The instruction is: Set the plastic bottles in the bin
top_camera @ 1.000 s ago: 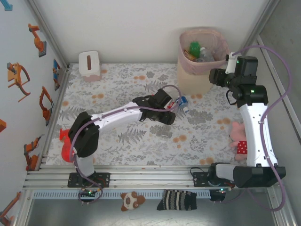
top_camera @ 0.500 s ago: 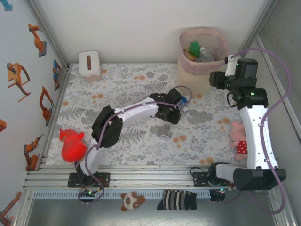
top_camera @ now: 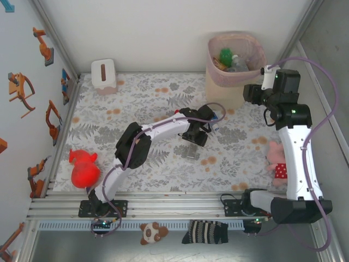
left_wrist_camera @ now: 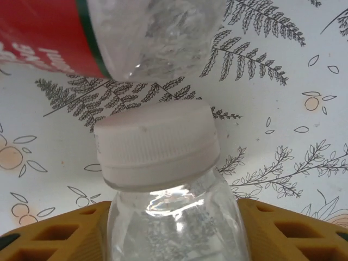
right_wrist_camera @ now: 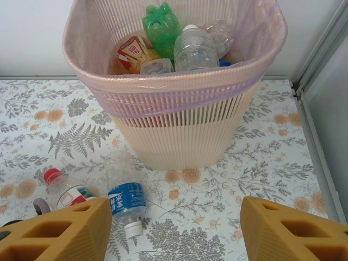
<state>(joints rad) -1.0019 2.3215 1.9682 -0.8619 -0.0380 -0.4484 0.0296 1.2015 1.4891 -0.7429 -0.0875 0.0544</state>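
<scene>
1. Left gripper [left_wrist_camera: 174,212] is closed around a white-capped clear bottle [left_wrist_camera: 157,147], near-left of the bin [right_wrist_camera: 179,81].
2. A red-labelled bottle [left_wrist_camera: 65,32] lies just beyond the cap.
3. Right gripper [right_wrist_camera: 174,217] is wide open, empty, near the bin.
4. The bin, far right, holds a green bottle [right_wrist_camera: 160,22] and clear ones.

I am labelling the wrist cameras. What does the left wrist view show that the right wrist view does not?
Left wrist: close up, a clear bottle with a white cap between its yellow jaws. Right wrist: the bin holding a green bottle and others, and a blue-labelled bottle lying beside it. Both: the floral table cover, yellow jaws at the bottom edge, probably the same red-labelled bottle.
</scene>
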